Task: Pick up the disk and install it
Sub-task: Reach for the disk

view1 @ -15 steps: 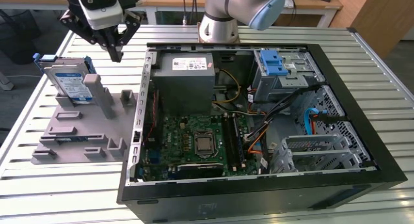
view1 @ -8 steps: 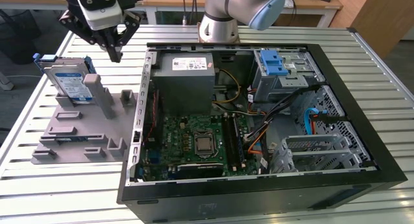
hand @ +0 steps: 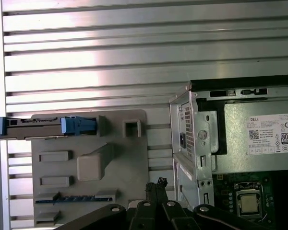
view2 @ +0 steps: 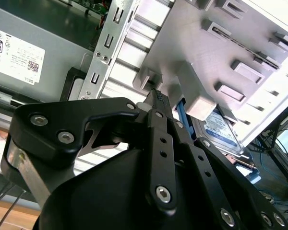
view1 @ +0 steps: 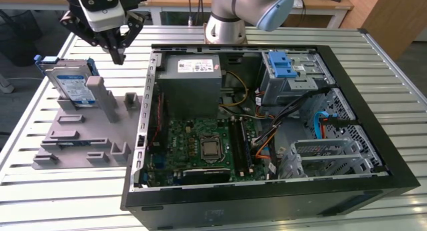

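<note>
The disk (view1: 72, 85) stands on edge at the back of a grey holder plate (view1: 87, 136), at the exterior view's left; it is silver with a white-and-blue label and a blue carrier. It appears edge-on in the first wrist view (hand: 38, 127) and partly behind a grey post in the second wrist view (view2: 222, 128). My gripper (view1: 118, 55) hangs above the table between the disk and the computer case, apart from both. Its fingers are pressed together with nothing between them, as both wrist views show (hand: 156, 185) (view2: 156, 97).
An open computer case (view1: 373, 116) lies on the slatted metal table (view1: 67, 191), with a grey power supply (view1: 193, 86), a motherboard (view1: 207, 146) and a drive cage with a blue latch (view1: 283, 66). The holder plate carries several upright posts (view1: 97, 93).
</note>
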`<state>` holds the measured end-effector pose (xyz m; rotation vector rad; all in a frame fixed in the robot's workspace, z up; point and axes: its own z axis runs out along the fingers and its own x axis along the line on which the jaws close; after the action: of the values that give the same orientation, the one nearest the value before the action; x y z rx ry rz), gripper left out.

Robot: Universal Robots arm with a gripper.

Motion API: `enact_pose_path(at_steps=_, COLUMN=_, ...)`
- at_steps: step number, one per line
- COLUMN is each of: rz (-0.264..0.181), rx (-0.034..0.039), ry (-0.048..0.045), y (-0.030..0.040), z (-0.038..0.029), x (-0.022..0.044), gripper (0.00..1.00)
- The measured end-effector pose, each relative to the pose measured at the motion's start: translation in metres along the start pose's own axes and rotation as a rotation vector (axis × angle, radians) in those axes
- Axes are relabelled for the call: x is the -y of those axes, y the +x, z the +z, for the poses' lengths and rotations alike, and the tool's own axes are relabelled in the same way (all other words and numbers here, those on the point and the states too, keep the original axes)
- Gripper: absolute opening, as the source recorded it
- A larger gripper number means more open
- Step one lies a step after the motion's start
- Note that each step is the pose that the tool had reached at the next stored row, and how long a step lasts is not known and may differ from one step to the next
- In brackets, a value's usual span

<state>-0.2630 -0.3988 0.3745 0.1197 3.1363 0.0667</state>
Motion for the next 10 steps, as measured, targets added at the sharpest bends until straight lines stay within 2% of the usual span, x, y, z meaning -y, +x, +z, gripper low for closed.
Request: enact_pose_path(at_steps=10, rz=0.0, rx=-0.0013, ry=0.0001, y=0.0022, z=0.0008, x=0.0002, gripper=0.11)
